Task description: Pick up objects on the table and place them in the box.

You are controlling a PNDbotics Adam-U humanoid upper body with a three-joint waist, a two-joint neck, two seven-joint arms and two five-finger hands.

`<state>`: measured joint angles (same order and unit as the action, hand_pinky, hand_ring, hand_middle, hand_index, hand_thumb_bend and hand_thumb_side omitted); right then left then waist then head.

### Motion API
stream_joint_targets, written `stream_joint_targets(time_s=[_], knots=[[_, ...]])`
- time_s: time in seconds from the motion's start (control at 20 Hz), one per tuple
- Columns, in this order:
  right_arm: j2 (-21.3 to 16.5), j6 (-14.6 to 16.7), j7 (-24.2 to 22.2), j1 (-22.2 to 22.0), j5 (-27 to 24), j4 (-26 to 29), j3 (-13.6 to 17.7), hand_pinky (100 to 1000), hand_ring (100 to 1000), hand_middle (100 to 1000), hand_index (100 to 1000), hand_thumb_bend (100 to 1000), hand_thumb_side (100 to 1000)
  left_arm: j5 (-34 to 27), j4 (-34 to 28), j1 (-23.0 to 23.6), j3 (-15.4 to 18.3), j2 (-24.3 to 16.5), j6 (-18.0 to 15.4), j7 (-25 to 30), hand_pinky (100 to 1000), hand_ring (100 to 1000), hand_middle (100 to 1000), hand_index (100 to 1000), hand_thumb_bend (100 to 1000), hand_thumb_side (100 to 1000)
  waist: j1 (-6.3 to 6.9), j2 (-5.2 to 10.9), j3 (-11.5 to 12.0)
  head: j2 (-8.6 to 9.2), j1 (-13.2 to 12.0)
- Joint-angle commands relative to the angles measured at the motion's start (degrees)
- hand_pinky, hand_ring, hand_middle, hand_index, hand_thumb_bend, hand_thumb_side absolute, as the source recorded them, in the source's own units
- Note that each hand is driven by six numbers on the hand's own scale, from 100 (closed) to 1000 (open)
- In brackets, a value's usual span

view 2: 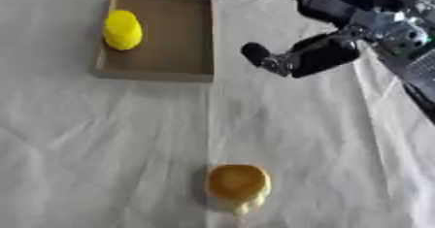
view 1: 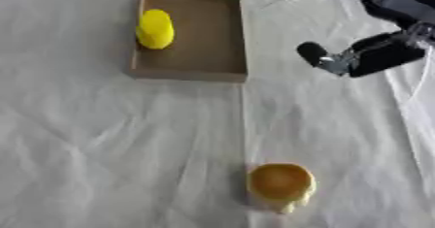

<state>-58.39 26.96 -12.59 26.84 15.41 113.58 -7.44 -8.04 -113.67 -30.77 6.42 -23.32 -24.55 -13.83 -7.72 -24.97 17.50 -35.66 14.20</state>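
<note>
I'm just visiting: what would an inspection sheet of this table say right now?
Surface: table under a wrinkled white cloth.
Job's things: brown box at the far side, a yellow thing inside at its left wall; a round golden-brown thing on the cloth near the front.
Clutter: nothing seen.
Hands: right hand right of the box, holding nothing, fingers unclear; left hand not in view.
Cables: nothing seen.
Surroundings: dark shapes at the far right edge, unclear.

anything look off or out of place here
Nothing looks spilled or damaged. The yellow object sits inside the box, against its left wall. The round golden-brown item still lies on the cloth, well short of the box.
</note>
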Motion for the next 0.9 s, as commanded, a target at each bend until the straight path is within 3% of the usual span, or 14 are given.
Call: stream_joint_targets(time_s=[0.05,0.4,0.7,0.9], knots=[[-1.0,4.8,0.1,-1.6,5.7,1.0,-1.3,932,1000,871,934,185,100,0.9,-0.9,0.5,1.3,-1.8,0.1,-1.3,871,881,817,864,148,562,0.83,1.58,-0.5,0.16,-0.7],[0.1,9.7,0.1,-6.3,12.9,1.0,-5.2,945,1000,863,941,102,124,2.1,-0.9,2.3,2.0,-1.7,0.4,-2.1,871,882,817,864,140,570,1.63,1.47,-1.5,-1.55,-2.0],[0.1,10.3,-1.6,-9.4,13.8,1.0,-7.2,960,1000,854,948,100,207,2.3,-0.9,3.2,1.9,-1.8,0.7,-1.9,871,884,818,864,133,578,1.70,1.90,-2.5,-2.65,-3.1],[-0.2,11.5,-2.0,-10.7,12.5,1.0,-7.2,964,1000,855,952,100,201,2.4,-0.9,3.7,2.0,-2.2,0.9,-1.8,871,885,818,864,129,580,1.62,2.32,-3.2,-3.40,-4.0]])
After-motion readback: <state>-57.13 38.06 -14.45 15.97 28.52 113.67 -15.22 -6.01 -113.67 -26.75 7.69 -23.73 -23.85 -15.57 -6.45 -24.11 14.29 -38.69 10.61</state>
